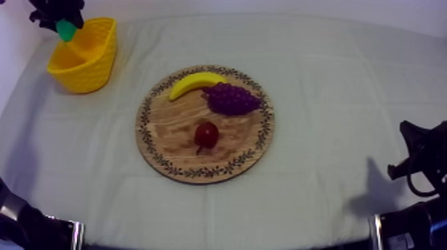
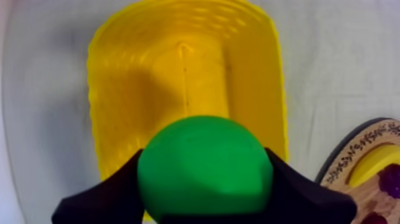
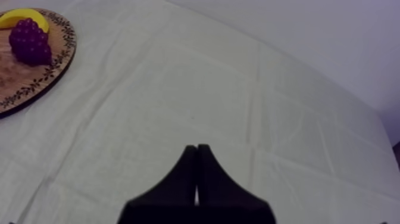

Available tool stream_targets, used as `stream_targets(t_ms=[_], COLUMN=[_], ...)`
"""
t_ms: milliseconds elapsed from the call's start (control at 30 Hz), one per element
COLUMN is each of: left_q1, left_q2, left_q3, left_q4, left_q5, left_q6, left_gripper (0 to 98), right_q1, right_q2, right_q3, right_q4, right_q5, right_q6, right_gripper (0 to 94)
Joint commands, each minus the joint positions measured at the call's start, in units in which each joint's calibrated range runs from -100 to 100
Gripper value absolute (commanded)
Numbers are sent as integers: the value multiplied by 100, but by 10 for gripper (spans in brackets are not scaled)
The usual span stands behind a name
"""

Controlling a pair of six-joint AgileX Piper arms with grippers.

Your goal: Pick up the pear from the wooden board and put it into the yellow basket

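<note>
The green pear [image 2: 205,167] hangs above the yellow basket [image 2: 119,89], held between the black fingers of my left gripper [image 2: 205,179], which is shut on it. From above, the pear [image 1: 66,30] sits just over the basket [image 1: 93,63] at the table's far left, under my left gripper [image 1: 65,28]. The round wooden board [image 1: 166,136] lies mid-table. My right gripper [image 3: 197,170] rests shut over bare cloth, its fingers together as a narrow wedge; its arm shows low at the right [image 1: 416,159].
On the board lie a banana [image 1: 194,82], a bunch of purple grapes [image 1: 231,99] and a small red fruit [image 1: 207,134]. The board's rim [image 2: 345,161] is close beside the basket. The grapes [image 3: 28,40] and banana [image 3: 22,16] lie far from my right gripper.
</note>
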Motion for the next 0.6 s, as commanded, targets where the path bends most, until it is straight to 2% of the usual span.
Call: stream_targets(t_ms=[0,367,567], left_q1=[-34,-118,-84], left_q2=[225,1023,1284], left_q3=[-22,-371,-502], left_q4=[2,-21,-60], left_q5=[-53,-183,-206], left_q6=[-29,-130,-141], left_gripper=[448,459,515], right_q1=[-1,-1,-1], right_q2=[-3,-3,-3], right_q3=[-2,-2,-2], right_q4=[1,1,1], right_q5=[2,2,2], right_q6=[1,1,1], right_gripper=[4,4,4])
